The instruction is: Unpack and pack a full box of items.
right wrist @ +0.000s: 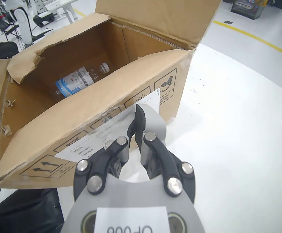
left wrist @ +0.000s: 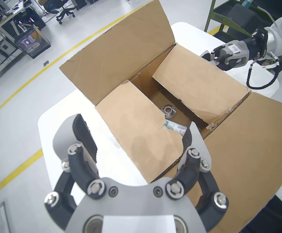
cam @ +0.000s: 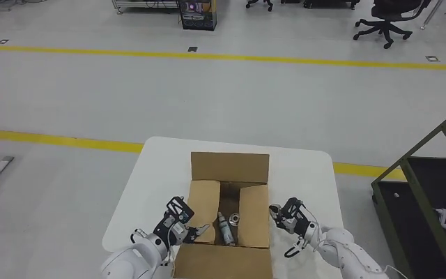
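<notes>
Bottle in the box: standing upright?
No, the bottle lies on its side on the floor of the box.

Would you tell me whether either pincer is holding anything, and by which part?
Nothing: left pincer is open beside the box; right pincer is shut, empty.

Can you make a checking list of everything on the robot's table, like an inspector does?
Surface: white table, rounded corners.
Job's things: open cardboard box on the table; inside, a bottle on its side and a metal ring.
Clutter: small dark specks on the table.
Tools: left tool open over a box flap; right tool shut, beside the box wall.
Cables: black cable looped by the right wrist.
Surroundings: yellow floor lines, office chair, green frame.
</notes>
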Controlling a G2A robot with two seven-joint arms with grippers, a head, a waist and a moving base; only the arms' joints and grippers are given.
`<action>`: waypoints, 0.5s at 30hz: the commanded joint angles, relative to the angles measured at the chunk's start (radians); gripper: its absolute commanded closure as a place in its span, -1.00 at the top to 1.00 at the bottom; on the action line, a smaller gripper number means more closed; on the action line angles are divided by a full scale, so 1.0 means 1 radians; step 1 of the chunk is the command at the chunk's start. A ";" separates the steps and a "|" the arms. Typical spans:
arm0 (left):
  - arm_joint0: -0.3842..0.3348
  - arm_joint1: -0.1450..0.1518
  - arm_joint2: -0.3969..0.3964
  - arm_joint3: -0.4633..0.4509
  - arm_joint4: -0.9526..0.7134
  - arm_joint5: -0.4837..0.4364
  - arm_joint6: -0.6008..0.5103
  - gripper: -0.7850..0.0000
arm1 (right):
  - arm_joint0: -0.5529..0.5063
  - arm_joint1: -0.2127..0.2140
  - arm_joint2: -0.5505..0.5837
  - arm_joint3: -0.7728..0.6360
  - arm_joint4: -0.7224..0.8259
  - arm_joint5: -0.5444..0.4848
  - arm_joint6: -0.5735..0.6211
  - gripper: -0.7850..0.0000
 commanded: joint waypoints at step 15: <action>-0.051 -0.008 0.076 -0.038 0.004 0.009 -0.060 1.00 | -0.020 0.020 0.112 -0.014 0.039 0.023 -0.022 -1.00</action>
